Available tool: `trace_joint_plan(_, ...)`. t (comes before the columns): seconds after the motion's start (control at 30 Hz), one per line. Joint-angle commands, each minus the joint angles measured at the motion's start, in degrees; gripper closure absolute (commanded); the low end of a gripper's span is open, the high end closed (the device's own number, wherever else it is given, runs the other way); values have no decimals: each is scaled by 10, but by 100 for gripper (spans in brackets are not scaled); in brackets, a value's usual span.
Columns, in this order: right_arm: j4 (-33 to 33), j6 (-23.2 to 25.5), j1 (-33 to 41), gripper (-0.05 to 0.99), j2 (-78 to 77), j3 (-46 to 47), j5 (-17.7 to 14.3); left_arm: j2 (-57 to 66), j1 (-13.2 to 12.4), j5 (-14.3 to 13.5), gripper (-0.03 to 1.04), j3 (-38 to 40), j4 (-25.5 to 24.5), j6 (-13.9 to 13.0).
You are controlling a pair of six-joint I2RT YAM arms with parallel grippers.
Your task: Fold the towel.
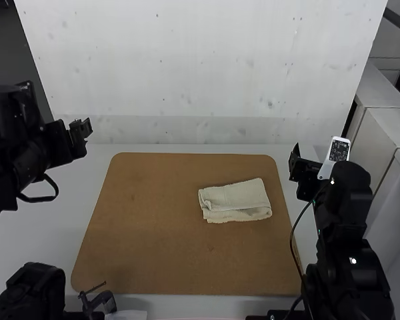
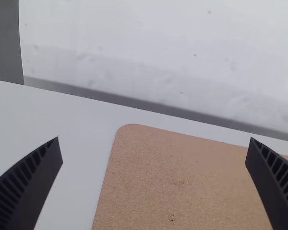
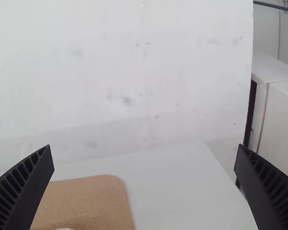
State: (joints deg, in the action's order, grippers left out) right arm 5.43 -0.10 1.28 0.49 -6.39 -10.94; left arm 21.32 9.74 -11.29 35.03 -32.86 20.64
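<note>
"What's the biggest thing?"
"The white table (image 1: pixel 43 233). The brown board (image 1: pixel 160 227) lies on it."
"Where's the towel (image 1: pixel 241 194)?"
"On the right half of the board. It's folded up into a small, crooked block."
"And the grippers?"
"The left gripper (image 1: pixel 82 124) is out past the board's far left corner. The right gripper (image 1: pixel 295 155) is near the board's far right corner. Both have their fingers wide open."

The high view is rather dim and the two wrist views brighter, under soft, diffuse light that leaves the desk (image 1: pixel 60 227) pale and faint shadow along the edges of the towel (image 1: pixel 237 196).
</note>
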Motion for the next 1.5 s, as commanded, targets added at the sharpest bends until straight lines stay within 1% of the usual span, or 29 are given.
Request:
trace_joint_plan(0.0,-2,1,6,-3,-7,-14,6,-40,-39,56,2,3,-4,28)
trace_joint_plan(0.1,-2,1,6,-3,-7,-18,6,-88,-67,85,2,-16,-4,31)
trace_joint_plan(0.2,-2,1,6,-3,-7,-19,6,-131,-82,87,2,-44,9,23)
trace_joint_plan(0.3,-3,1,6,-3,-7,-19,6,-159,-99,87,2,-52,10,20)
trace_joint_plan(0.33,-3,2,6,-3,-7,-19,6,-167,-103,91,2,-54,11,20)
trace_joint_plan(0.43,-3,2,6,-3,-7,-20,5,-177,-101,90,2,-73,11,20)
trace_joint_plan(0.47,-3,1,6,-3,-7,-20,5,-185,-97,89,2,-83,17,12)
trace_joint_plan(0.6,-7,0,6,-3,-6,-17,7,-196,-97,88,2,-119,52,-49)
trace_joint_plan(0.63,-11,0,7,-3,-6,-14,7,-197,-97,89,2,-130,64,-68)
trace_joint_plan(0.67,-14,0,7,-3,-6,-13,7,-197,-98,89,2,-140,82,-88)
trace_joint_plan(0.73,-23,0,7,-3,-5,-7,10,-200,-98,89,2,-171,135,-130)
trace_joint_plan(0.8,-33,1,7,-3,-5,1,14,-200,-98,90,2,-205,186,-185)
trace_joint_plan(0.83,-37,1,7,-3,-6,3,14,-200,-98,97,2,-225,213,-219)
trace_joint_plan(0.87,-37,0,7,-3,-5,6,15,-200,-97,108,2,-243,237,-243)
trace_joint_plan(0.9,-37,0,7,-3,-5,9,16,-199,-97,125,2,-259,255,-257)
trace_joint_plan(0.93,-37,0,7,-3,-6,11,19,-200,-98,138,2,-269,264,-264)
trace_joint_plan(1.0,-35,0,7,-3,-4,15,23,-199,-102,163,2,-283,270,-265)
trace_joint_plan(1.07,-28,1,6,-3,4,17,29,-199,-102,174,2,-290,270,-265)
trace_joint_plan(1.17,-22,1,6,-3,4,24,37,-199,-102,174,2,-308,269,-264)
trace_joint_plan(1.23,-24,4,7,-3,4,31,43,-199,-101,174,2,-319,278,-267)
trace_joint_plan(1.43,-25,10,7,-3,3,32,51,-199,-99,174,2,-320,279,-264)
trace_joint_plan(1.47,-25,10,7,-3,3,32,51,-199,-99,173,2,-321,278,-258)
